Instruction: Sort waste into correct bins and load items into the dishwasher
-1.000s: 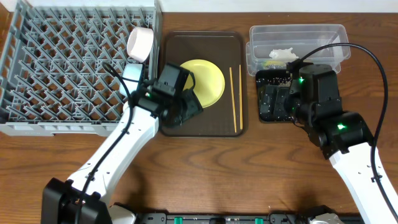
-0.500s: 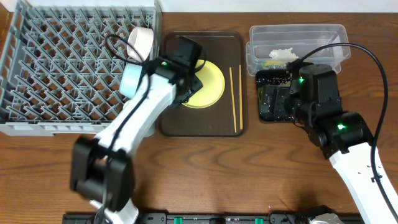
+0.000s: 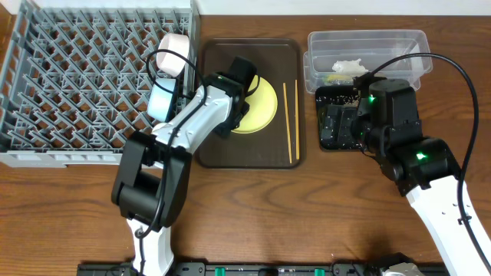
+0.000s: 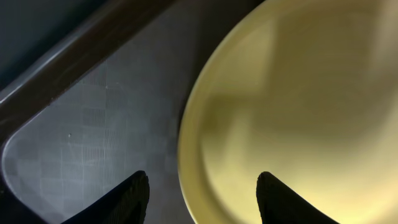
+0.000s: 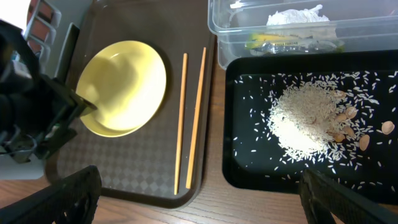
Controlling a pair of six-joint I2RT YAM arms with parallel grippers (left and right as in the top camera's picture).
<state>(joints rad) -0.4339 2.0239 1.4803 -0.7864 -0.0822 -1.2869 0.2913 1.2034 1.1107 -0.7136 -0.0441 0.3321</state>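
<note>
On the brown tray [image 3: 261,149] your left gripper [image 4: 202,193], jaws apart, straddles the yellow plate [image 3: 265,100] rim, so you likely close next and lift to the rack [image 3: 77,77]; right gripper [image 5: 205,199] gapes empty.

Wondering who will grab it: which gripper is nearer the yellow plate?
Left. The left gripper has its jaws astride the rim of the yellow plate on the brown tray; the right gripper hangs over the black tray, beyond the chopsticks.
</note>
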